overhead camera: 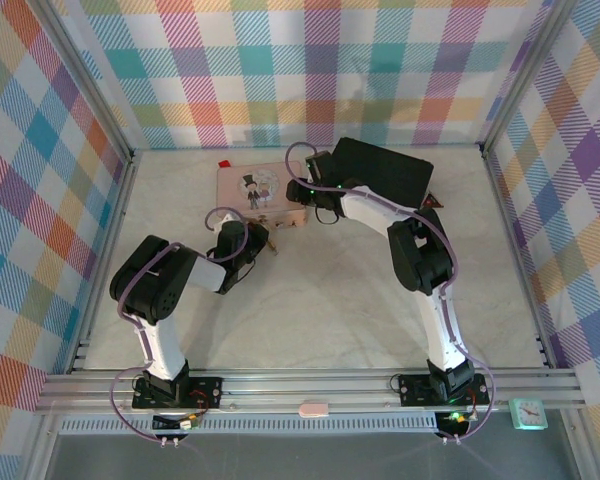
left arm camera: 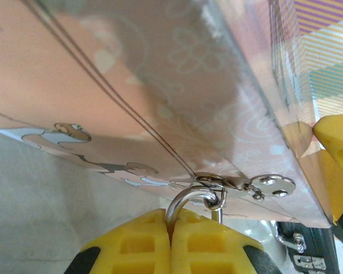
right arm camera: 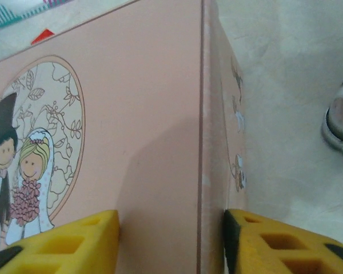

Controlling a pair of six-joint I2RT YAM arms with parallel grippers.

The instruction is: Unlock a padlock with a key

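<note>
The left gripper point(left arm camera: 171, 228) is seen clamped shut on the padlock point(left arm camera: 174, 204), whose silver shackle is hooked through the hasp point(left arm camera: 240, 184) of the pink box point(left arm camera: 103, 85). The lock's long axis is laid from fingers to hasp, shackle end toward the box. Light, rigid, slippery metal is judged, best pinched across the body. The right gripper point(right arm camera: 171, 234) is held open astride the box's edge.
</note>
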